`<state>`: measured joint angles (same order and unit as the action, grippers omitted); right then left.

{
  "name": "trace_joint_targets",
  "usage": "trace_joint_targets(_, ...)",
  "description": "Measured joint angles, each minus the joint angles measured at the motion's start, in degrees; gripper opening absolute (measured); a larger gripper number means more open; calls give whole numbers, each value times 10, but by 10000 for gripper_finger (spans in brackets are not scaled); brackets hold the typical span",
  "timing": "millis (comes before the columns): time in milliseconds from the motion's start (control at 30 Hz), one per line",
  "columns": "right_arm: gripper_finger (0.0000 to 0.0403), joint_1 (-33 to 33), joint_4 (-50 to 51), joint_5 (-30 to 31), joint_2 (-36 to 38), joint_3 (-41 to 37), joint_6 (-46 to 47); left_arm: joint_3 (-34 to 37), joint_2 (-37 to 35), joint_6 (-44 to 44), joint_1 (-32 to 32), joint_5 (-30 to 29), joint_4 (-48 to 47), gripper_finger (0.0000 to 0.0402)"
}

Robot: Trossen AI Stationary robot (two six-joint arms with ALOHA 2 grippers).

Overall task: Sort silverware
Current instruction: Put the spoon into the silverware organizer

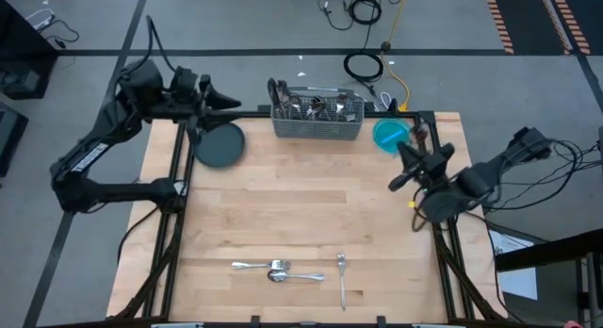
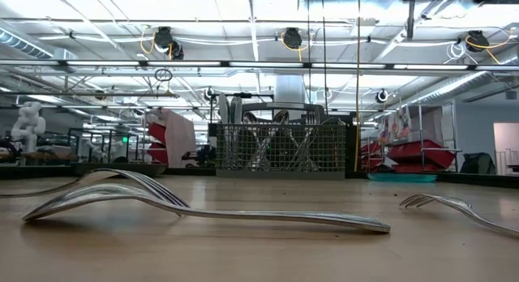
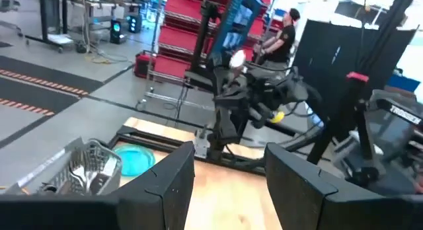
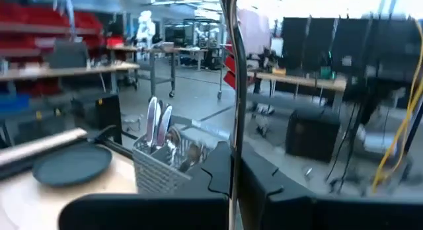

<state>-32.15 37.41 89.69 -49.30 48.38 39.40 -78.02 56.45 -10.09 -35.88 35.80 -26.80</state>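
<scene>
Three pieces of silverware lie flat near the table's front edge. Two of them [image 1: 275, 269] lie side by side with their heads together, and a fork [image 1: 341, 277] is to their right; in the low view they show close up [image 2: 162, 202] [image 2: 454, 207]. More silverware stands upright in the grey mesh caddy [image 1: 317, 117] at the far edge. My left gripper [image 1: 231, 104] is open and held high over the far left corner, with nothing between its fingers [image 3: 229, 157]. My right gripper [image 1: 405, 154] is shut and sits by the far right corner [image 4: 234, 154]. A thin upright streak [image 4: 231, 71] lines up with its finger seam; whether it is held I cannot tell.
A dark round plate [image 1: 219, 144] lies left of the caddy, below my left gripper. A teal bowl [image 1: 389, 135] sits to the caddy's right, close to my right gripper. Bare wood fills the middle of the table [image 1: 301, 205]. A person [image 3: 281, 35] sits in the room beyond.
</scene>
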Motion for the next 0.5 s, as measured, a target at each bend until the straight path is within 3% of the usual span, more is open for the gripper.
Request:
trace_joint_targets(133, 0, 25, -103, 4, -11, -73, 67, 20, -13, 19, 0, -11, -3, 185)
trace_joint_targets(233, 0, 42, -185, -3, -37, -100, 65, 44, -18, 46, 0, -25, -1, 185)
trace_joint_targets(300, 0, 56, -232, -43, -55, -101, 25, 67, -17, 55, 0, -24, 30, 185)
trace_joint_targets(400, 0, 91, -397, -195, -88, -99, -152, 110, -12, 41, 1, 9, 105, 185)
trace_joint_targets(500, 0, 141, -690, -417, -124, -98, -414, 153, 3, 8, 4, 76, 169, 185)
